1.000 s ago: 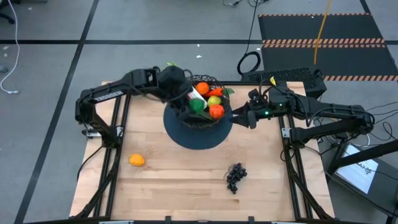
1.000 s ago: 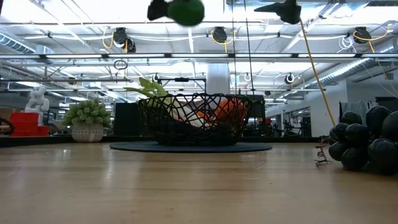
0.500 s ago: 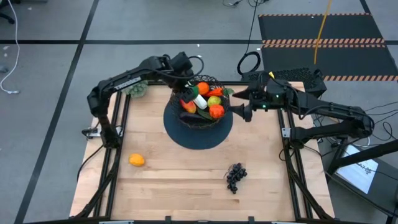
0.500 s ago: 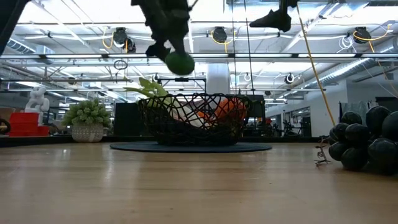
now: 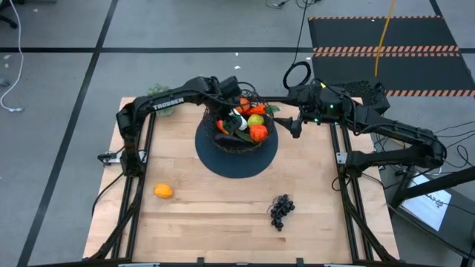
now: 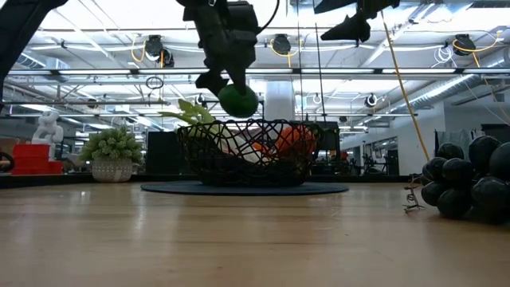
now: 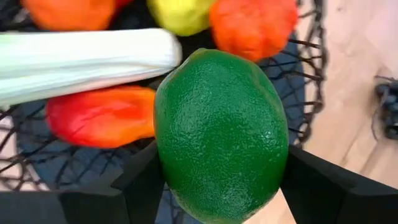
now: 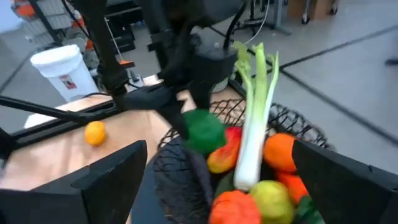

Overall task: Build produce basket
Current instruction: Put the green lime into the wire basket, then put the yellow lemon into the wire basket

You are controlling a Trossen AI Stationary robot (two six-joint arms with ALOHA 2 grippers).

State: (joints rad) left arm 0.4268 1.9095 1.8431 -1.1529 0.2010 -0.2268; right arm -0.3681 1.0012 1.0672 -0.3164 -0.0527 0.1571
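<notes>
The black wire basket (image 5: 239, 141) stands on a round dark mat (image 5: 236, 165) at the table's far middle. In it lie a leek (image 7: 81, 62), a red-yellow mango (image 7: 99, 115), an orange (image 8: 281, 151) and other produce. My left gripper (image 6: 229, 82) hangs over the basket's left part, shut on a green lime (image 7: 221, 134) just above the rim (image 6: 239, 122). My right gripper (image 5: 292, 127) is raised to the right of the basket, open, with nothing between its fingers. My left gripper pinches the lime between its two fingers (image 7: 140, 183), which sit on opposite sides of the fruit's middle (image 7: 168, 155). The fingers slant steeply down from above. The lime (image 6: 238, 100) hangs clear of the basket and of the produce below it.
A small orange-yellow fruit (image 5: 163, 190) lies on the near left of the table, and dark grapes (image 5: 280, 211) on the near right. A fuzzy grey-green clump (image 5: 160, 105) sits at the far left corner. Bare wood lies between these.
My left gripper has sunk with the lime and reached farther over the basket, from high above it to just over its rim. My right gripper has gone a little toward the far edge and rolled about its own axis, staying open.
</notes>
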